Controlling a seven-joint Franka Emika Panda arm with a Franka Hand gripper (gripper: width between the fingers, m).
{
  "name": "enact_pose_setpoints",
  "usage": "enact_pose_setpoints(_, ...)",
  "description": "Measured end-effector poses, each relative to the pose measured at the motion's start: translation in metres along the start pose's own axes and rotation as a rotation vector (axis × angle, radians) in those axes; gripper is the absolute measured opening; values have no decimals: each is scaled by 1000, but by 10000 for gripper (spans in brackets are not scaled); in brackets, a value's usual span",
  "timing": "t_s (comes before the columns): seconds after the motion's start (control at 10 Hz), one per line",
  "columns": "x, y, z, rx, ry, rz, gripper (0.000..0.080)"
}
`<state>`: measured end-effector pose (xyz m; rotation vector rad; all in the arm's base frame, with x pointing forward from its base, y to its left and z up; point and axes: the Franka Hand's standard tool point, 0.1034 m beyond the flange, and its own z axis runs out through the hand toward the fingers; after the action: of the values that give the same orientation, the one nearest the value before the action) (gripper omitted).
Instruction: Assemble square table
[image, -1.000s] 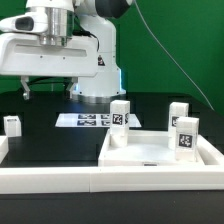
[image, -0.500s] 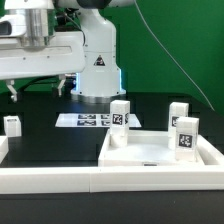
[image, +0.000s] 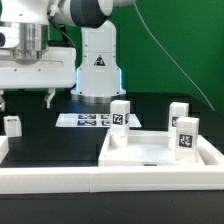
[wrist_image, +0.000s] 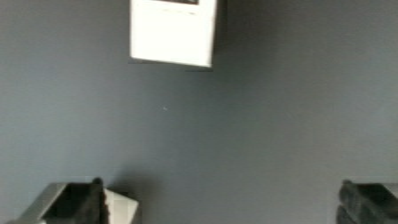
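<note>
Exterior view: claw (image: 25, 98) hangs high over black table (image: 50, 135), fingers spread wide, empty. Loose leg (image: 12, 125) below claw, lying on its side, long axis level, tag facing camera. Tabletop (image: 160, 152) well off toward exterior view's right, three legs standing in it.

Wrist view: fingertips (wrist_image: 75, 203) far apart at frame edge; leg (wrist_image: 176, 31) ahead of claw, not between fingers. Judgement: centre claw over leg, descend straight, close across narrow faces.

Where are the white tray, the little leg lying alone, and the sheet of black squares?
tabletop (image: 160, 152), exterior view, inner floor.
lone leg (image: 12, 125), exterior view, front face.
marker board (image: 85, 120), exterior view, printed surface.
</note>
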<state>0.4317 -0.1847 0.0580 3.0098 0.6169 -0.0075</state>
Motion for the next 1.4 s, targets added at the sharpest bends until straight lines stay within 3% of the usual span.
enact_pose_setpoints(0.5, -4, 2, 3, 2, -6, 3, 649)
enact_pose_setpoints(0.8, -23, 17, 18, 6, -39, -7, 649)
enact_pose_setpoints(1.2, -26, 16, 24, 22, -63, 13, 649)
enact_pose_setpoints(1.4, -21, 10, 33, 63, -152, 16, 649)
